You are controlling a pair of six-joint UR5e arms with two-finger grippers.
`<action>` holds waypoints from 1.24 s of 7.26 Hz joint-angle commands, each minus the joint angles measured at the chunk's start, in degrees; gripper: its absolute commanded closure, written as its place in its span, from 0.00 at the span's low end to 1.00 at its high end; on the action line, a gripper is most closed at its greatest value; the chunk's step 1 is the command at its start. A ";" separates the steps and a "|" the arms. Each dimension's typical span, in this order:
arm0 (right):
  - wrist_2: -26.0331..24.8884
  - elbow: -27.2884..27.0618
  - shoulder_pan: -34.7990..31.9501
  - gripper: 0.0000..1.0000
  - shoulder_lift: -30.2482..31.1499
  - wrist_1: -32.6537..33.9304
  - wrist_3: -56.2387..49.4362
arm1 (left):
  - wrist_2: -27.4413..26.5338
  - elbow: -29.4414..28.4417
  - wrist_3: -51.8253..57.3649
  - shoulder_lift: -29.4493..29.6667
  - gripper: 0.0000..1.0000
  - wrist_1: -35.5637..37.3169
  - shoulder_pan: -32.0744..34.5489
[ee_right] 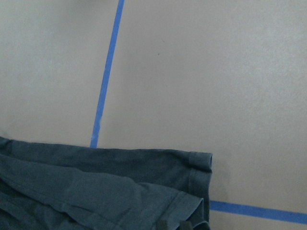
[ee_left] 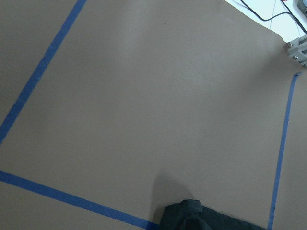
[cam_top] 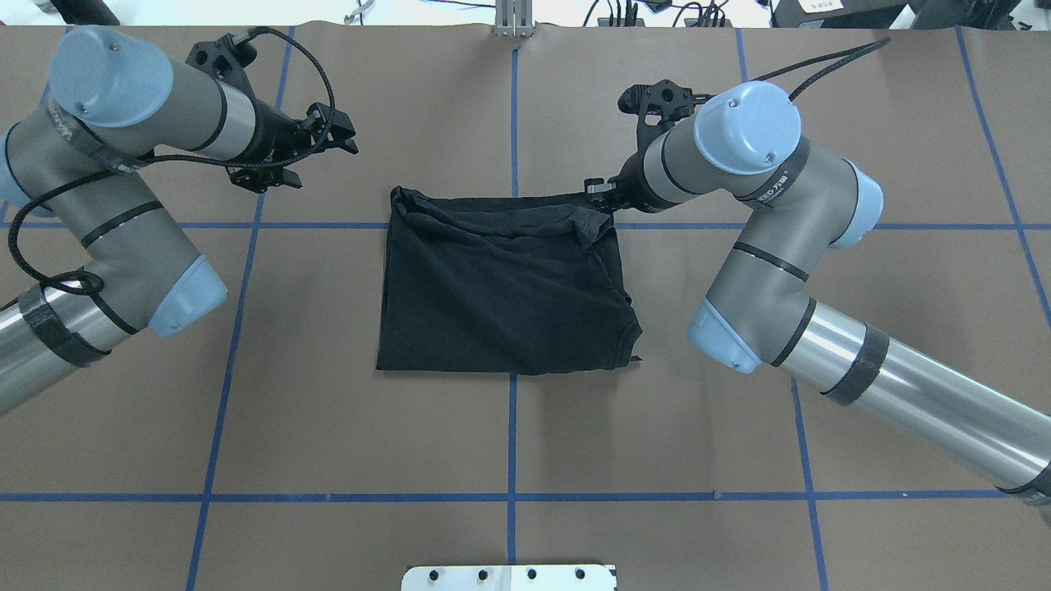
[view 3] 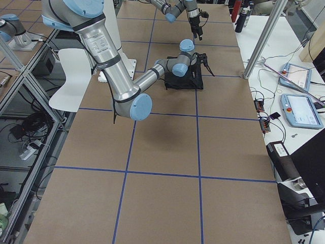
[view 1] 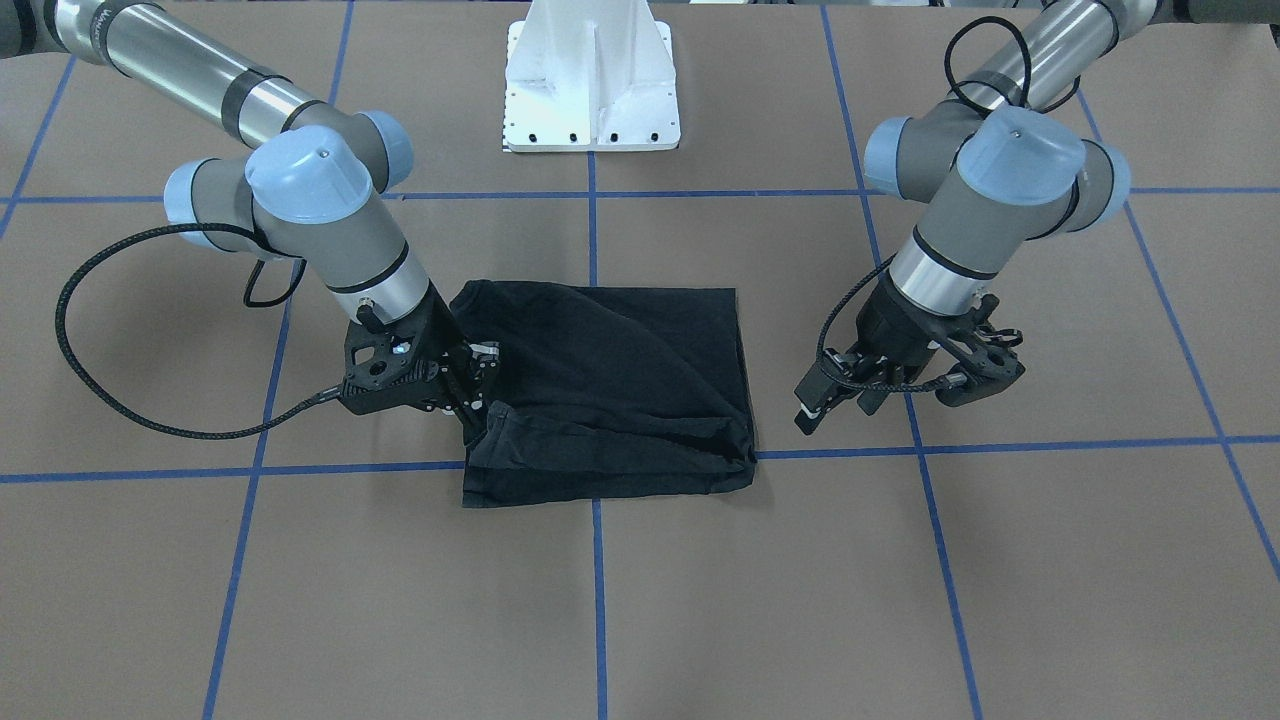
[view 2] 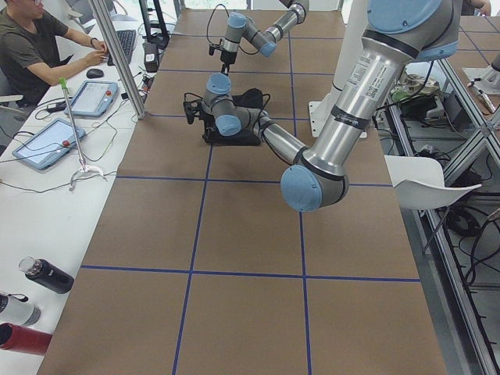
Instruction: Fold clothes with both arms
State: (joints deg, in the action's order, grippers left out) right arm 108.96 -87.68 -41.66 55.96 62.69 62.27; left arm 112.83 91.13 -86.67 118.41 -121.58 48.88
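In the overhead view, at the upper left of the frame, the left gripper [cam_top: 346,138] hangs over the bare brown table [cam_top: 328,427]. Its fingers are spread with nothing between them, and it is well apart from the cloth.

At the centre, the T-shirt [cam_top: 501,295] lies on the table, folded into a rough rectangle. Its long axis runs across the frame from left to right, and it covers a crossing of the blue tape lines [cam_top: 512,435]. Only plain black cloth shows. The lower edge is straight and neat, while the upper edge is a rumpled roll with creases fanning out from its upper right corner. I can't make out a collar, so I can't say which way it points.

The right gripper [cam_top: 603,190] sits at that upper right corner, touching the cloth. I cannot tell whether it pinches the cloth or only rests against it.
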 commanded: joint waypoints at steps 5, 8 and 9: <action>14.94 -1.09 -24.12 0.00 4.40 24.10 -32.37 | 5.38 0.19 35.24 -2.65 0.00 7.21 15.60; 23.02 -3.73 -36.88 0.00 16.17 26.26 -43.44 | 9.85 0.18 58.60 -10.79 0.00 7.51 26.42; 24.79 -3.82 -40.75 0.00 19.59 25.91 -48.59 | 9.34 0.01 59.68 -13.44 0.00 5.85 27.75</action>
State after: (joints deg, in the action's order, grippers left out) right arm 130.96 -91.13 -77.31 70.97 88.65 18.98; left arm 121.60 91.22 -30.71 108.80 -114.10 73.88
